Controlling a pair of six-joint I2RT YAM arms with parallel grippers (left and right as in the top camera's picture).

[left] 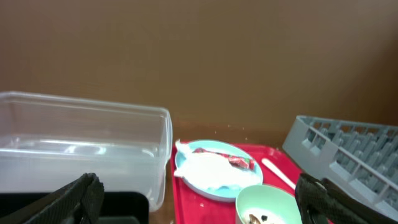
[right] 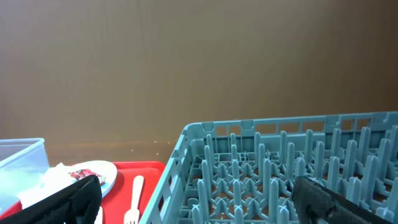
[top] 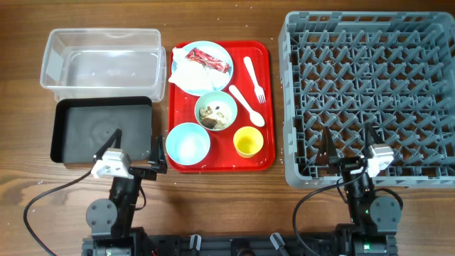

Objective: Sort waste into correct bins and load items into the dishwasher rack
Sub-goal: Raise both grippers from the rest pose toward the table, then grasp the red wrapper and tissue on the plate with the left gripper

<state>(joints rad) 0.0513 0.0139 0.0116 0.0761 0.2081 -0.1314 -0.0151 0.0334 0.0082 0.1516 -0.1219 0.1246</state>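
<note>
A pale blue plate [top: 220, 51] on the red tray holds a crumpled white napkin [top: 188, 72] and a red-and-white wrapper [top: 208, 60]; it also shows in the left wrist view [left: 214, 180]. One pale blue bowl [top: 216, 112] holds rice-like crumbs and brown bits; the other bowl [top: 188, 143] looks empty. A yellow cup [top: 248, 141], white fork [top: 254, 78] and spoon [top: 246, 105] lie on the tray. The clear tub [top: 102, 57] and black tray [top: 103, 128] sit left. The grey rack [top: 370, 99] is right. My left gripper [top: 135, 146] and right gripper [top: 348, 142] are open and empty.
The flat red serving tray [top: 269, 85] lies between the bins and the rack. Brown wooden table surface [top: 227, 206] lies along the front, by the arm bases. The right gripper's fingers hang over the rack's front edge.
</note>
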